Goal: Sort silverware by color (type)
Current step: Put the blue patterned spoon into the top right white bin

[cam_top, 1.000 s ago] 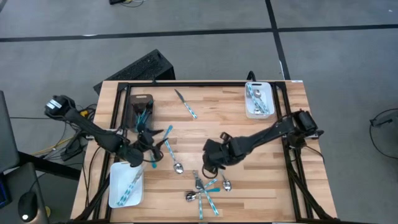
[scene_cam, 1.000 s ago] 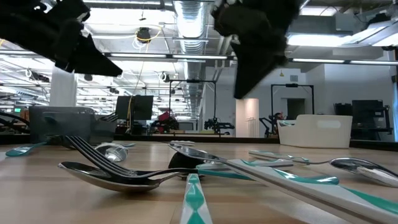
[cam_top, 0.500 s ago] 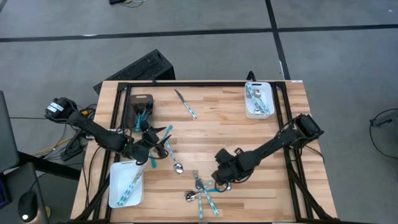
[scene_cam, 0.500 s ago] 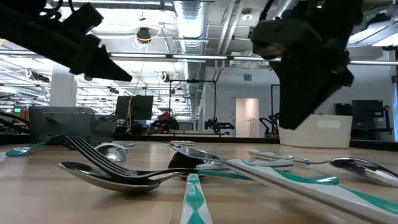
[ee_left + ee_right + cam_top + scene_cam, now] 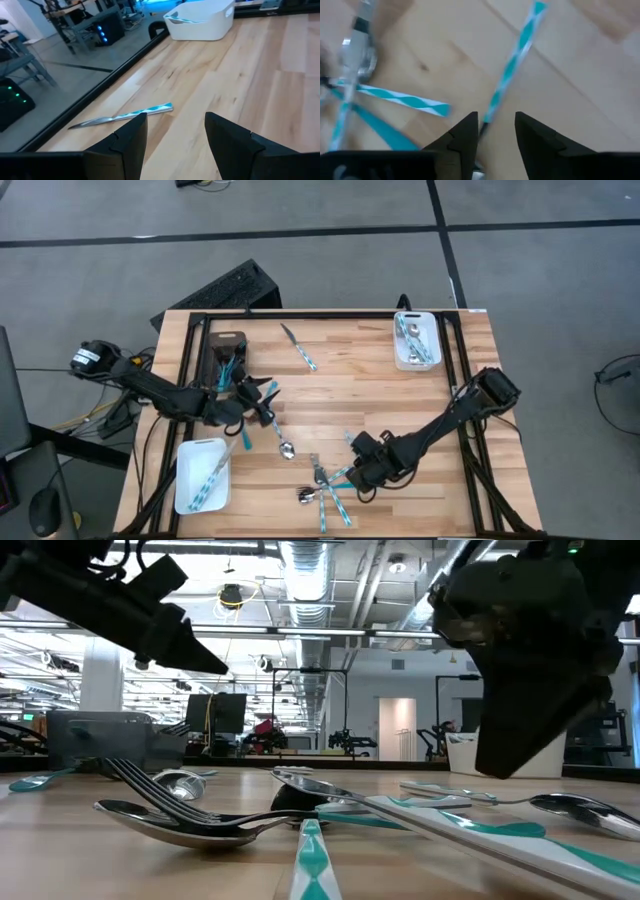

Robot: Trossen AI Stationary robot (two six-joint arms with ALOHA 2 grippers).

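On the bench the sorting looks partly done, to judge by how the pieces lie. A white tray at the far right corner already holds several pieces, a white tray at the near left corner holds at least two teal-handled ones, and a dark grey tray on the far left has a few teal handles showing in it. What is left of the silverware is still loose: a tangled pile near the front edge, a spoon lying alone just left of it, a knife by itself toward the far edge, and a couple of pieces beside the left gripper. The right gripper sits low at the right side of the pile, and its wrist view shows the jaws parted with a teal-and-white striped handle running into the gap between them, so it grips nothing firmly at this moment; I judge it is about to take that piece. The left gripper hovers between the dark grey tray and the lone spoon, jaws partly open and empty, with the far knife ahead of it in its own wrist view. Roughly half the pieces seem still unsorted, the pile being the main job left.
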